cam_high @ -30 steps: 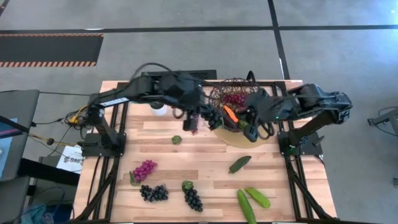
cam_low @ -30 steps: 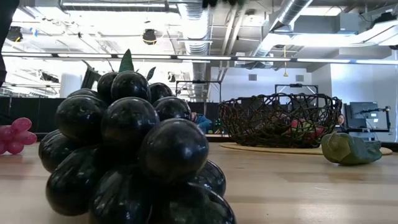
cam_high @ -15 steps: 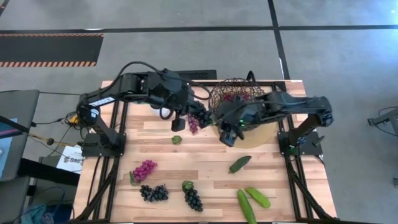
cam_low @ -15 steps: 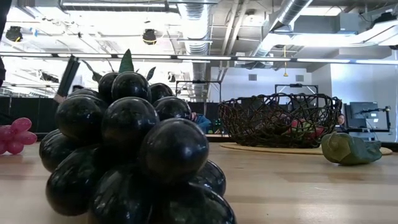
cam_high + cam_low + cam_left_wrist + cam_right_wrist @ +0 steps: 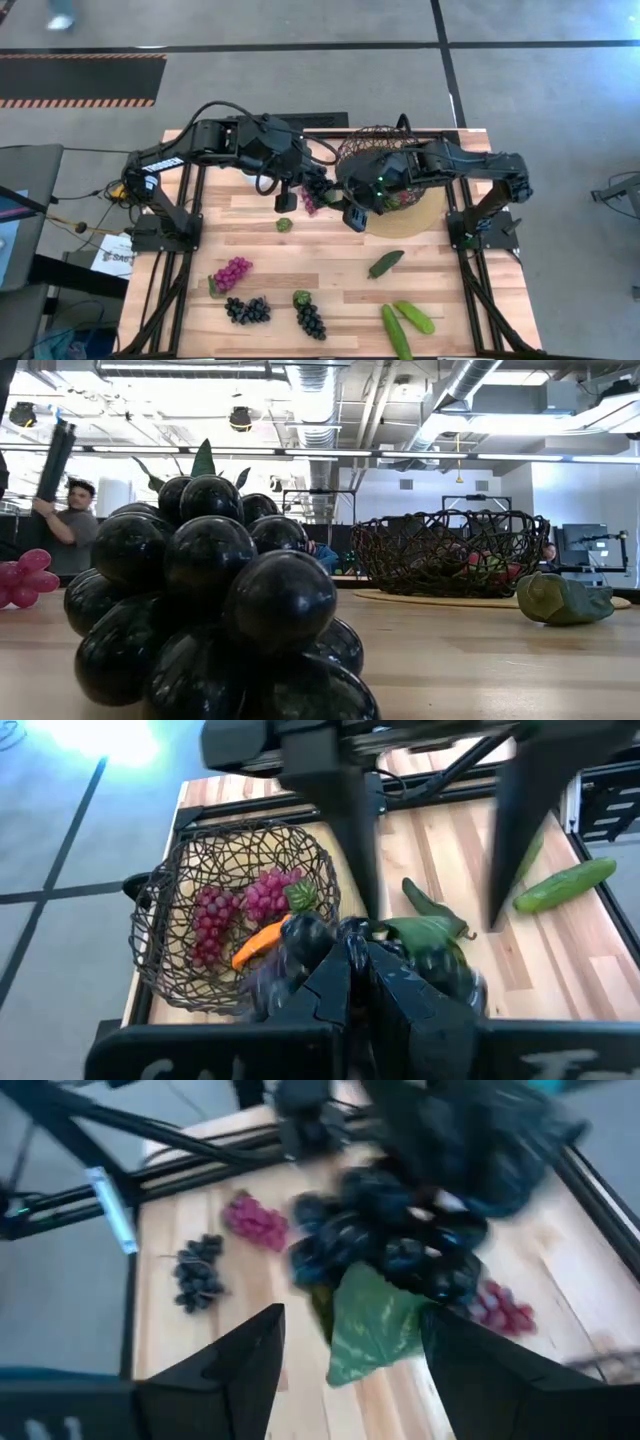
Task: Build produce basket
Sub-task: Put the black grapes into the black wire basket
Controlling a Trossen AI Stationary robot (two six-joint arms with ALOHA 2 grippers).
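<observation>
The basket (image 5: 378, 160), a dark open-weave wire bowl, stands on a tan disc (image 5: 415, 220) at the far right. It holds magenta grapes (image 5: 235, 905) and an orange carrot (image 5: 258, 942). My left gripper (image 5: 303, 190) hangs left of the basket, shut on a dark grape bunch (image 5: 318, 188) with a green leaf (image 5: 372, 1325). My right gripper (image 5: 352, 1320) is open beside the bunch, with one finger on either side of the leaf. Whether it touches the leaf I cannot tell. Neither gripper shows in the low view. My left gripper pinches the dark grape bunch between its two fingers where the grapes (image 5: 305, 935) meet the leaf (image 5: 430, 935). The fingers slant down from the table's left side. The bunch is lifted clear of the table, beside the basket's left rim.
On the near half of the table lie a magenta bunch (image 5: 232, 272), two black bunches (image 5: 248, 310) (image 5: 310, 320), two cucumbers (image 5: 412, 316) (image 5: 396, 335), a dark green piece (image 5: 385, 263) and a small green bit (image 5: 284, 224). A person (image 5: 65, 525) stands beyond the table.
My right gripper has left the basket's near rim and gone toward the table's left, up to the bunch that my left gripper holds. My left gripper has drawn back a little toward the left edge with the bunch, which stays clear of the table.
</observation>
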